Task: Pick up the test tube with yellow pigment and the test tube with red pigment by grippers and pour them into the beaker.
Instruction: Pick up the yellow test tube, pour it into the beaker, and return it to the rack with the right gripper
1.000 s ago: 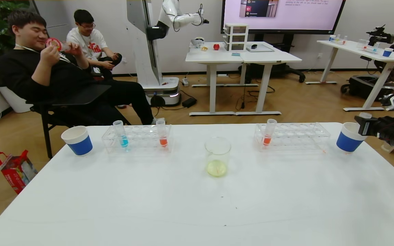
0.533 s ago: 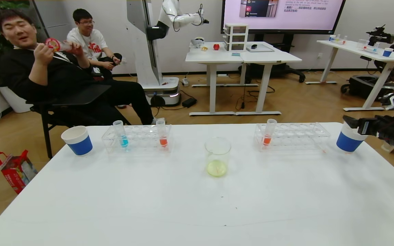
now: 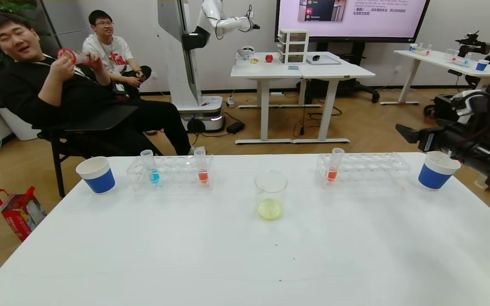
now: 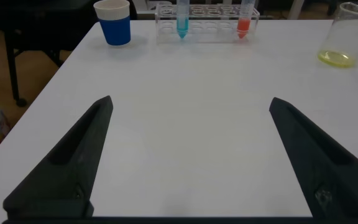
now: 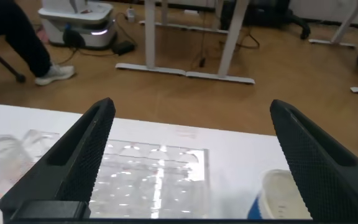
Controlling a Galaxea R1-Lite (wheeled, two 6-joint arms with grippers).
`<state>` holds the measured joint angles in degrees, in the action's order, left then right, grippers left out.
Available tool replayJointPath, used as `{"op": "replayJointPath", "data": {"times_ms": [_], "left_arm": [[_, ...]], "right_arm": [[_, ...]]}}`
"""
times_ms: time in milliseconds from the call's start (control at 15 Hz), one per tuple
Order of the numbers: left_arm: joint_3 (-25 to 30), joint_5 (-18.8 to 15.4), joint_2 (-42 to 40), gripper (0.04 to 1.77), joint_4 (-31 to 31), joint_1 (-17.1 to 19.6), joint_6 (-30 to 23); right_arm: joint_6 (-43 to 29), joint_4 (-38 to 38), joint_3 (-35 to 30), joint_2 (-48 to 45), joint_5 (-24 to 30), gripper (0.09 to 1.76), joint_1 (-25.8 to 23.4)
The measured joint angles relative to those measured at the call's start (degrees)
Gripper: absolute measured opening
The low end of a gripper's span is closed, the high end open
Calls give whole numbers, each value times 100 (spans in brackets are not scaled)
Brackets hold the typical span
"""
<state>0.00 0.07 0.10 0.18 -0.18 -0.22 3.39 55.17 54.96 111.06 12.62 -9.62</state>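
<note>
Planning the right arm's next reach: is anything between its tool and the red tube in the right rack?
Nothing visible blocks it. The open right tool hangs above the blue cup; the red tube stands alone at the rack's far-left end, the other slots looking empty.

Clear glass beaker (image 3: 270, 193) standing upright mid-table, holding yellow liquid; red-pigment tube (image 3: 334, 164) leaning in right-side rack.
</note>
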Motion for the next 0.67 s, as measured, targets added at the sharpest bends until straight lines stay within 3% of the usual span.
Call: {"op": "replayJointPath", "data": {"times_ms": [267, 667], "left_arm": [[0, 0, 0, 175, 0, 0, 0], [0, 0, 0, 175, 0, 0, -2]], "right_arm": [[0, -20, -761, -1025, -769, 174, 1159], [5, -7, -1866, -3016, -981, 174, 1458]]}}
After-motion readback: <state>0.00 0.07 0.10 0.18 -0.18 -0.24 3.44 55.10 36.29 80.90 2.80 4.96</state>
